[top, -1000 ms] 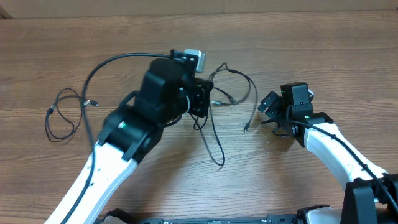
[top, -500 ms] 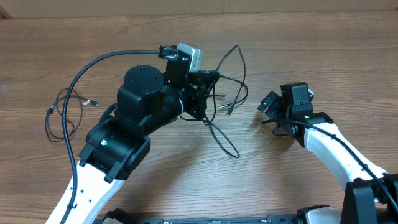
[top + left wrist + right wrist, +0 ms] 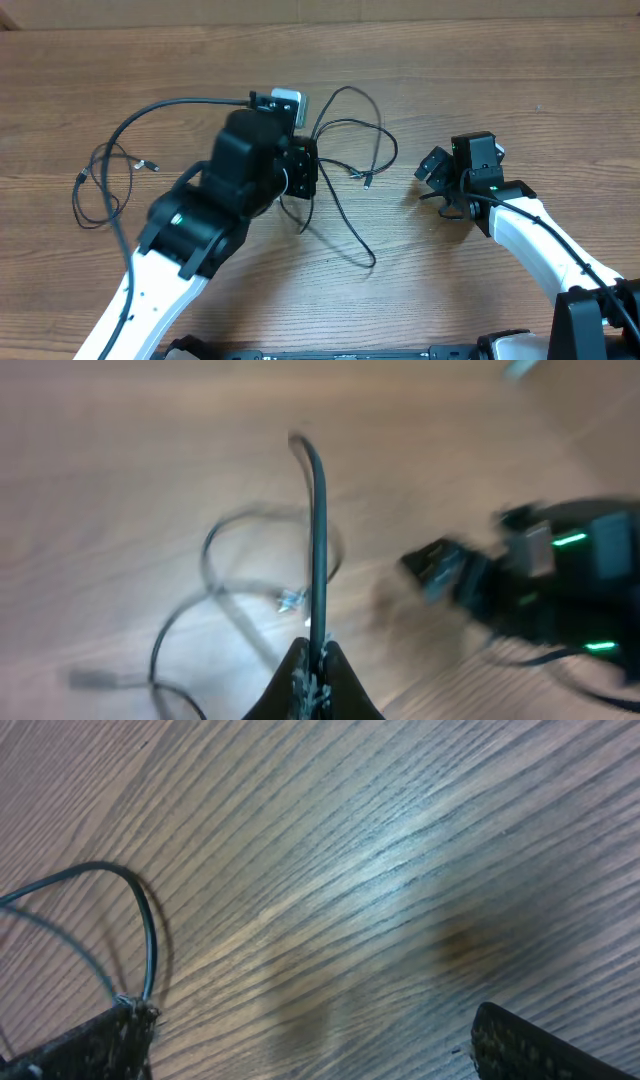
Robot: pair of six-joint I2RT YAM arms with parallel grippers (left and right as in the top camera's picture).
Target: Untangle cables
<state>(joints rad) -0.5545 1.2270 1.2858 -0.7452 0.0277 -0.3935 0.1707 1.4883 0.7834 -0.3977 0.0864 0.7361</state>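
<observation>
"Two bunches, from where I stand. The tangled cables (image 3: 350,165) lie in the middle of the table (image 3: 520,70). They are thin black loops crossing over one another, with a silvery plug tip (image 3: 368,180) poking out on the side of the right arm."

"And the other bunch?"

"That's a loose cable (image 3: 100,190) far off to the left. It is curled up by itself, well apart from the knot."

"What is the left arm up to?"

"The left gripper (image 3: 305,170) sits at the left edge of the tangle, clenched on one of its strands. Its own wrist camera shows the left gripper (image 3: 312,660) with its fingers meeting in a point. A single black cord runs straight out of the pinch and bends over at its far end. The rest of that view is blurred, but shows loops of cable on the wood and the right gripper off to the right."

"And the right one?"

"The right gripper (image 3: 432,178) is near the tangle, just to its right, and apart from the plug tip. Its jaws are spread wide with nothing in them. From its wrist, the right gripper (image 3: 310,1025) has only bare wood grain between its fingers (image 3: 90,1045)."
</observation>
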